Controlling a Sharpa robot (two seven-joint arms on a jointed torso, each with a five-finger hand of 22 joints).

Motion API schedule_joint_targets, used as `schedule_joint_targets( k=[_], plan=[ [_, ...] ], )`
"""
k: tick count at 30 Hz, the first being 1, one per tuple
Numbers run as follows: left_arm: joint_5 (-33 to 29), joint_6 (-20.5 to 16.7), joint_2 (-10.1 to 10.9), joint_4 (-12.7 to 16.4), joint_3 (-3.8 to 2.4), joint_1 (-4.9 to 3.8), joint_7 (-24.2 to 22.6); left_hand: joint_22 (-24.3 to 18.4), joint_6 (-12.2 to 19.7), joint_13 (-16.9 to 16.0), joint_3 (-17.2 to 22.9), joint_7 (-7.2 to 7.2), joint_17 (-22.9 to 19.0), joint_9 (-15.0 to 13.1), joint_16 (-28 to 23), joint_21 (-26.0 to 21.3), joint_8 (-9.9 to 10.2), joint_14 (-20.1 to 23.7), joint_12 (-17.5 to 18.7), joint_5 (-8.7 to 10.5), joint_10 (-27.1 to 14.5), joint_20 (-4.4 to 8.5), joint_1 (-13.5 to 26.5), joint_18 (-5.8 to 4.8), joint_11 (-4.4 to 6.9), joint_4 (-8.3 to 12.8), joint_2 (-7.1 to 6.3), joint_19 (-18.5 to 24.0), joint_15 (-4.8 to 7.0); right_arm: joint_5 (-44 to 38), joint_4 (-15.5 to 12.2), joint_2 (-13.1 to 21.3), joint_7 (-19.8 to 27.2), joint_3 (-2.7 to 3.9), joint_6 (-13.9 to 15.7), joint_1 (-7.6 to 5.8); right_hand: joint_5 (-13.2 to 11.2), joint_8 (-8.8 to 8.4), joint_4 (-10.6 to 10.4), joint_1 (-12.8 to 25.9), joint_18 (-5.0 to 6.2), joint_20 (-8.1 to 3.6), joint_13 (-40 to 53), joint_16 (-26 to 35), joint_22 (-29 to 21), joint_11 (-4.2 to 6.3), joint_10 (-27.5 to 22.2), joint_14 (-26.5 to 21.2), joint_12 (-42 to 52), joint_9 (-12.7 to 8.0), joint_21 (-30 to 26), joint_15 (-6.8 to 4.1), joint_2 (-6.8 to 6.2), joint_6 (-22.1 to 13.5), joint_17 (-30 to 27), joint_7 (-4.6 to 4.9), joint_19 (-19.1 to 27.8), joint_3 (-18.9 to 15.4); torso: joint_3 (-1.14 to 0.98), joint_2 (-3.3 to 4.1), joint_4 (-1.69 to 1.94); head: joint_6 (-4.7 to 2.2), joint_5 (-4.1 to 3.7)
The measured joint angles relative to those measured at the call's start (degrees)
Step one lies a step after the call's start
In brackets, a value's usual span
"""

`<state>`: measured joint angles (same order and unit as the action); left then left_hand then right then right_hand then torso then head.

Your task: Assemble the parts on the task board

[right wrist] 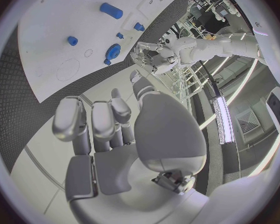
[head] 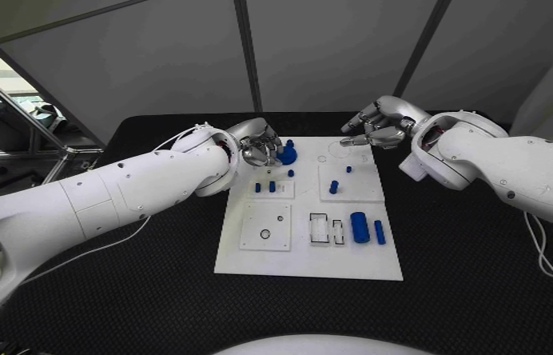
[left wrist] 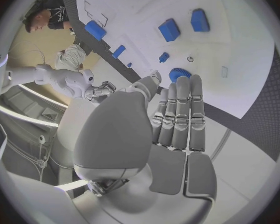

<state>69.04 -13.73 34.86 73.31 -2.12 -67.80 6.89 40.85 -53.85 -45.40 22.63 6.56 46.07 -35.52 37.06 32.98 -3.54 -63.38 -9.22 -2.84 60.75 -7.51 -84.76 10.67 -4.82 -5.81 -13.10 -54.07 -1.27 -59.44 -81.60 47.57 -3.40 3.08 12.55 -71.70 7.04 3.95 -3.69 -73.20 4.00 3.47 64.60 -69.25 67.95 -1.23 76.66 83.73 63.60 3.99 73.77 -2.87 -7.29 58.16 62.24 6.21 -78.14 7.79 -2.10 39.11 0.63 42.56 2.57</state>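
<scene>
Blue parts (head: 360,227), white task board (head: 302,263), blk table (head: 138,307).

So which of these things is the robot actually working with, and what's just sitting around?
Part of the job:
- white task board
- round blue part at the board's far end, by the left hand
- large blue cylinder and the slimmer one beside it
- right hand, holding nothing

Just there:
- black table
- grey panels behind
</scene>
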Motion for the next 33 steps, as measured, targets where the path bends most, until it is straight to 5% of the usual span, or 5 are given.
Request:
schedule_joint_targets(
  k=[5,17,23,25,33],
  plan=[
    [5.8,-0.9,-1.5,-1.0,0.7,-0.05,-2.6,2.4,-2.5,7.4,0.0,0.59,1.4,4.8,4.2,3.0,0.0,-4.4,2.0,0.0,1.5,0.78,0.0,0.0,0.36,0.9,0.0,-3.1,0.72,0.0,-0.1,-0.2,0.0,0.0,0.0,0.0,0.0,0.0,0.0,0.0,0.0,0.0,0.0,0.0,0.0,0.0,0.0,0.0,0.0,0.0,0.0,0.0,0.0,0.0,0.0,0.0,0.0,0.0,-0.01,0.0,-0.02,-0.01,-0.15],
    [16.0,0.7,-4.7,-3.4,2.05,-0.05,-3.3,9.8,-4.8,20.0,1.2,0.51,20.2,12.0,30.3,11.7,0.0,-16.5,3.7,0.0,3.5,1.27,1.4,0.01,0.66,0.7,0.15,-9.1,1.14,0.0,-0.2,-0.5,0.0,0.0,0.0,0.0,0.0,0.0,0.0,0.0,0.0,0.0,0.0,0.0,0.0,0.0,0.0,0.0,0.0,0.0,0.0,0.0,0.0,0.0,0.0,0.0,0.0,0.0,-0.01,-0.02,0.01,-0.02,-0.44],
    [18.3,2.3,-6.2,-4.8,2.24,-0.05,-3.3,14.3,-5.0,23.0,1.3,0.7,22.1,13.6,33.2,16.7,0.0,-17.6,4.4,0.0,3.6,1.23,1.9,-0.08,0.52,0.6,-0.08,-11.5,1.28,0.0,-0.1,-0.6,0.0,0.0,0.0,0.0,0.0,0.0,0.0,0.0,0.0,0.0,0.0,0.0,0.0,0.0,0.0,0.0,0.0,0.0,0.0,0.0,0.0,0.0,0.0,0.0,0.0,0.0,0.03,-0.05,0.02,0.02,-0.52],
    [18.8,2.9,-6.6,-5.3,2.27,-0.05,-3.2,15.1,-5.0,23.6,1.3,0.7,22.4,13.9,33.5,17.6,0.0,-17.8,4.6,0.0,3.6,1.35,2.1,-3.11,0.51,0.6,-0.3,-12.0,1.06,0.0,-0.1,-0.7,0.0,0.0,0.0,0.0,0.0,0.0,0.0,0.0,0.0,0.0,0.0,0.0,0.0,0.0,0.0,0.0,0.0,0.0,0.0,0.0,0.0,0.0,0.0,0.0,0.0,0.0,0.03,-0.06,0.03,0.02,-0.55],
    [20.1,5.0,-7.5,-6.5,2.33,-0.05,-2.9,17.4,-5.0,25.6,1.3,0.7,23.2,15.0,34.8,20.1,0.0,-18.4,5.0,0.0,3.3,1.13,2.4,-1.69,0.17,0.6,-0.07,-13.2,1.08,0.0,0.0,-0.8,0.0,0.0,0.0,0.0,0.0,0.0,0.0,0.0,0.0,0.0,0.0,0.0,0.0,0.0,0.0,0.0,0.0,0.0,0.0,0.0,0.0,0.0,0.0,0.0,0.0,0.0,0.02,-0.07,0.1,0.11,-0.65]
  ],
)
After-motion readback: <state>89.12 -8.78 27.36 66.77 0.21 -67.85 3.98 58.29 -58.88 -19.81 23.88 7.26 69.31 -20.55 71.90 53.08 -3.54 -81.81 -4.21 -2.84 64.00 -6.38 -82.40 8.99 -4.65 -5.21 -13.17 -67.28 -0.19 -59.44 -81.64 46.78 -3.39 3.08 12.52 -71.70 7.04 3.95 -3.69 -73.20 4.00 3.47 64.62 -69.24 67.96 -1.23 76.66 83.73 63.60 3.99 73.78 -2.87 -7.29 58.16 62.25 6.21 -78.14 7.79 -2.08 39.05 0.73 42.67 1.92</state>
